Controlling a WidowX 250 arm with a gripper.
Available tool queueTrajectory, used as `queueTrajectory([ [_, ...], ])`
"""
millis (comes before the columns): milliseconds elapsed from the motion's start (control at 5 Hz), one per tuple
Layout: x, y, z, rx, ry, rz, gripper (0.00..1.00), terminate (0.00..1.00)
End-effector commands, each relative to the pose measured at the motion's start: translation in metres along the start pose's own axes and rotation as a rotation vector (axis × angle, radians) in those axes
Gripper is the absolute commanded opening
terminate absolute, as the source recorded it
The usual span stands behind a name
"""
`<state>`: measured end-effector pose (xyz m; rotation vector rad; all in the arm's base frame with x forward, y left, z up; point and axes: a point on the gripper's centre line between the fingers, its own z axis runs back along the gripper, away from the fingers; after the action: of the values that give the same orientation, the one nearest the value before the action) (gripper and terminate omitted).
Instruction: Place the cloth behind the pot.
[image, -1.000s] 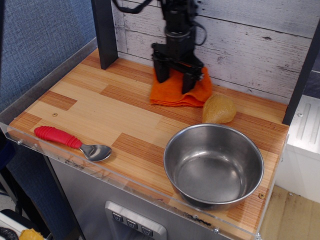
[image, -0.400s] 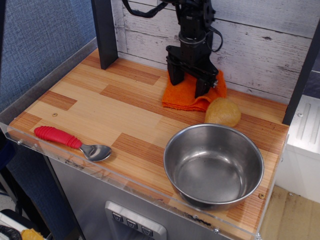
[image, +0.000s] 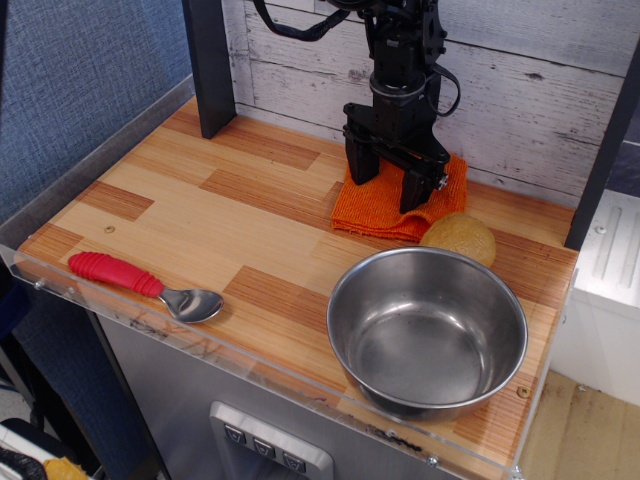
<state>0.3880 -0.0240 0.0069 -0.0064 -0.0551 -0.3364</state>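
Note:
The orange cloth (image: 380, 212) lies on the wooden counter by the back wall, just behind the left part of the steel pot (image: 372, 300). The pot stands at the front right, upright and empty. My black gripper (image: 388, 180) points straight down onto the cloth. Its two fingers press on the cloth but are open, not gripping it. The rest of the cloth rests on the wood. The cloth's right edge touches the tan lump.
A tan rounded lump (image: 460, 238) sits between the cloth and the pot's back rim. A red-handled spoon (image: 140, 283) lies at the front left. A black post (image: 208, 65) stands at the back left. A white plank wall (image: 520, 100) is close behind.
My gripper has moved right along the back wall, dragging the cloth with it. The tan lump has been pushed right and slightly forward.

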Motion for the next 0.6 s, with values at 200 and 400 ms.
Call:
queueTrajectory([
  [200,0.001,-0.002,0.052,-0.002,-0.041,0.036,1.0,0.0],
  [400,0.003,0.002,0.074,0.014,-0.082,0.065,1.0,0.0],
])
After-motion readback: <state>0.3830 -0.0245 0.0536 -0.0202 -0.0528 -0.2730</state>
